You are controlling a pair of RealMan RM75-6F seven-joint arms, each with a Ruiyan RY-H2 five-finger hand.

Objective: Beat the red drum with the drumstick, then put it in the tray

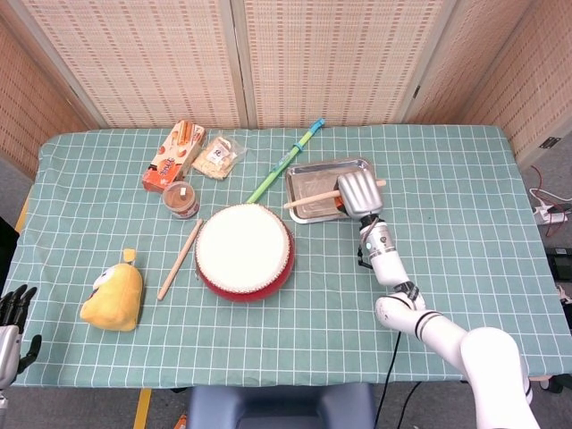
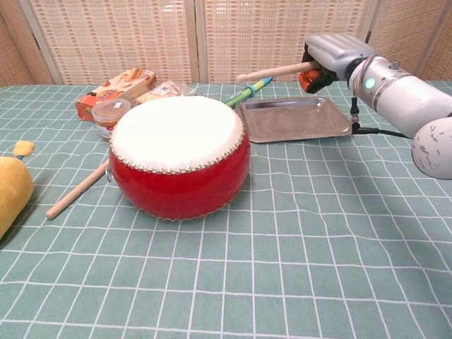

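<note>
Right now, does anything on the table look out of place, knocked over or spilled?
Nothing is spilled or damaged. The one stray item is a second wooden stick, lying loose on the cloth against the left side of the red drum. The right hand holds the drumstick over the tray.

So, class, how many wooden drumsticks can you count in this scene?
2. One drumstick is held by the right hand above the tray; the other drumstick lies on the table left of the red drum. None appear hidden.
</note>
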